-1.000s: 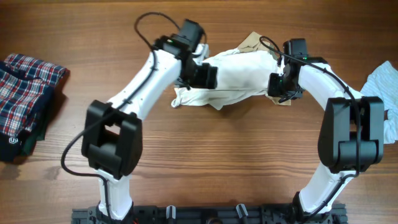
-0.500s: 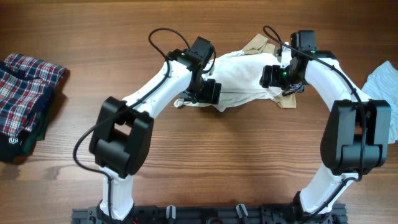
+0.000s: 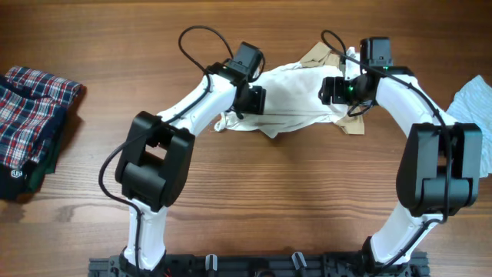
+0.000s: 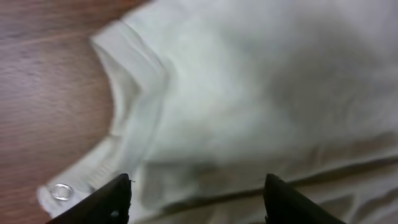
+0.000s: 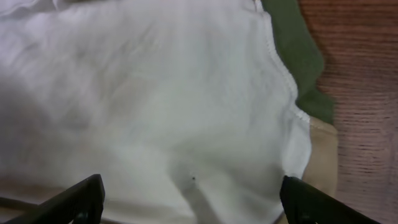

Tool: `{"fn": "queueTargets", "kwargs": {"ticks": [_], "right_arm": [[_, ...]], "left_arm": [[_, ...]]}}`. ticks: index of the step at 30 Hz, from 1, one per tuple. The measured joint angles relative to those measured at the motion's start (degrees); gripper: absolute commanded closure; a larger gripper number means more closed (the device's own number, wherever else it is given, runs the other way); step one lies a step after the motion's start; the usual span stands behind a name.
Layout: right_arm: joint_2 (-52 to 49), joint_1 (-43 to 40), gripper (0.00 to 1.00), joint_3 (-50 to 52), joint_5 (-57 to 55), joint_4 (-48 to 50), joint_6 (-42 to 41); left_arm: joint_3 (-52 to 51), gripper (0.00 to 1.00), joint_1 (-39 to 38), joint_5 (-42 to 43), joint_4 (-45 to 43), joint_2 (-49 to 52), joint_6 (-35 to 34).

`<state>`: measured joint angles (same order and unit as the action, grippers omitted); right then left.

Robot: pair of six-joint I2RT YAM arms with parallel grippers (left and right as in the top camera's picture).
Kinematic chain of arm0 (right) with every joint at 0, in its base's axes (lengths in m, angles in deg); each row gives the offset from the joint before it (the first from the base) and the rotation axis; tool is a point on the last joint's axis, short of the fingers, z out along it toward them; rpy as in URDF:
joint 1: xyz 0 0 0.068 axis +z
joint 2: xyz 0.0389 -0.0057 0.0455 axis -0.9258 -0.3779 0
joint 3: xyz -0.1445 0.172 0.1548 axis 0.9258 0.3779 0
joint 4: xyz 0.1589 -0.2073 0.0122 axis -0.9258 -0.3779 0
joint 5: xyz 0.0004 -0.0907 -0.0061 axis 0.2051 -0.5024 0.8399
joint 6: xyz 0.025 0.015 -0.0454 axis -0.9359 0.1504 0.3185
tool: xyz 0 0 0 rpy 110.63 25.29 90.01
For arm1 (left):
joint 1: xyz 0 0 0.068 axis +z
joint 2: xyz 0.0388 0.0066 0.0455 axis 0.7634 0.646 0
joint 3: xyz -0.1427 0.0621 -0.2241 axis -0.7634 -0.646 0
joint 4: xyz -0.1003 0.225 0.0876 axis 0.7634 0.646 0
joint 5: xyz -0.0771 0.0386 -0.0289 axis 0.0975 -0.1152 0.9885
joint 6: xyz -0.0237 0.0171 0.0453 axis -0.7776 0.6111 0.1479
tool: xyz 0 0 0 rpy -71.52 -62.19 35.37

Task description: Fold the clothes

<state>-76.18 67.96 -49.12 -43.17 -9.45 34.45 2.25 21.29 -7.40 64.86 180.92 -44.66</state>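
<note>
A: The left end effector [image 4: 196, 196] and the right end effector [image 5: 193, 199] both gape wide over the shirt [image 3: 296, 100], gripping nothing.

B: The shirt's bunched mid-worktop [image 3: 269, 192], so it's the spreading step, I'd say. Next move: pinch opposite edges and pull it flat.

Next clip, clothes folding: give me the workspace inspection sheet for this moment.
Surface: wooden table, no spills seen.
Job's things: cream-white shirt crumpled at the far centre, tan patches showing; pale blue garment at the right edge; plaid pile at the left edge.
Clutter: nothing seen.
Grippers: left gripper and right gripper both open, fingers spread over the shirt, one at each end.
Cables: black cables loop off both arms near the wrists.
Surroundings: dark rail along the near edge; nothing else seen.
</note>
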Motion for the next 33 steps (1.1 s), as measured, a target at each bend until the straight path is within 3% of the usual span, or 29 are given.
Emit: {"fn": "queueTargets", "kwargs": {"ticks": [10, 15, 20, 26, 33], "right_arm": [[0.0, 0.0, 0.08, 1.97, 0.68, 1.66, 0.02], [0.0, 0.0, 0.08, 1.97, 0.68, 1.31, 0.0], [0.0, 0.0, 0.07, 1.97, 0.7, 1.14, 0.0], [0.0, 0.0, 0.07, 1.97, 0.7, 0.7, 0.0], [0.0, 0.0, 0.07, 1.97, 0.68, 0.57, 0.0]], "left_arm": [[3.1, 0.34, 3.69, 0.48, 3.89, 1.64, 1.03], [6.95, 0.33, 2.95, 0.48, 19.12, -0.74, -0.81], [7.04, 0.36, 2.75, 0.48, 27.63, -0.92, -3.78], [2.47, 0.46, 2.75, -0.92, 22.25, -0.92, -4.72], [-2.97, 0.48, 2.75, -9.77, 14.29, -0.92, -4.46]]}}
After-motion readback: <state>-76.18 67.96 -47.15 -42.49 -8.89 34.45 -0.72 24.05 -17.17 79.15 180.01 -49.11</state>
